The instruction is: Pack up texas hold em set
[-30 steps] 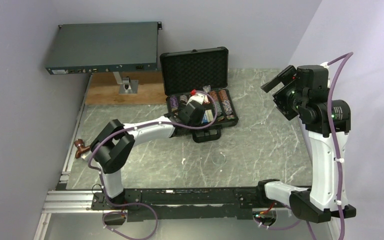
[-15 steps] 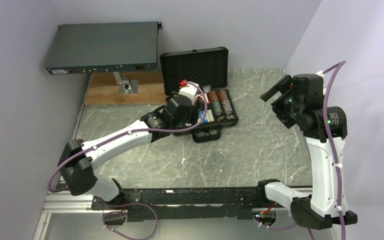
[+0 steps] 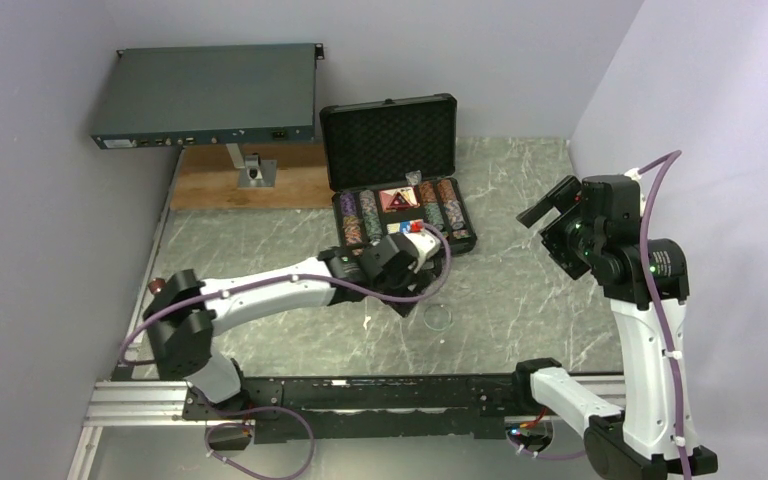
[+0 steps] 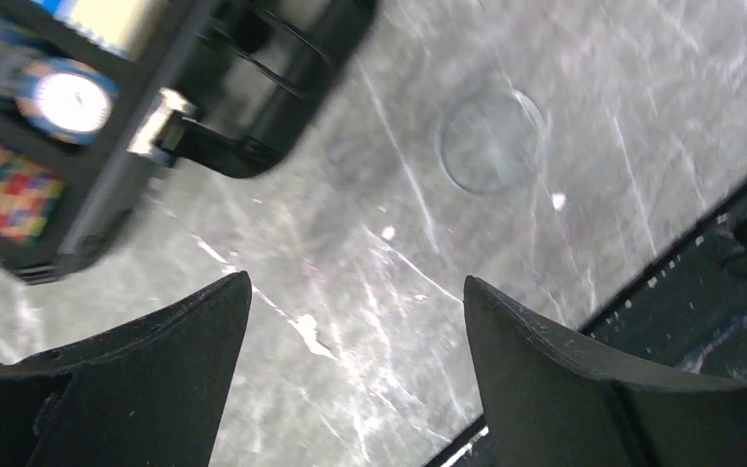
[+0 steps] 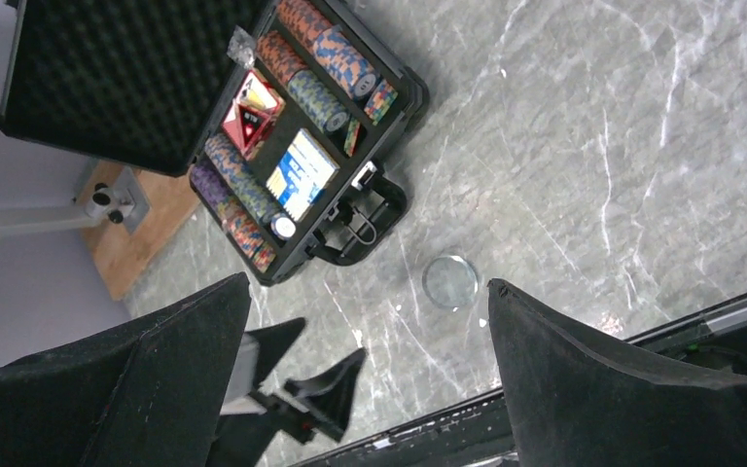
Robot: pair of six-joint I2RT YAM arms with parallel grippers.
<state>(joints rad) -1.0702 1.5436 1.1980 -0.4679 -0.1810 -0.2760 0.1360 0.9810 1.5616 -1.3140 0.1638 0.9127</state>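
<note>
The black briefcase (image 3: 390,140) is being kept open at the middle of the table's (image 3: 520,290) far edge, with its foam-lined lid standing upright. Striped chip rows (image 3: 368,215), a red triangle (image 3: 397,200) and a card deck (image 5: 302,173) are being carried in its lower half. The left gripper (image 4: 355,292) is being held over the table just in front of the case's handle (image 4: 272,88), fingers apart, with only bare surface seen between them. A clear round disc (image 3: 439,318) is being left flat on the table between the handle and the near edge, touching neither. The right gripper (image 5: 370,287) is being held high near the right edge, spread wide, nothing being gripped
</note>
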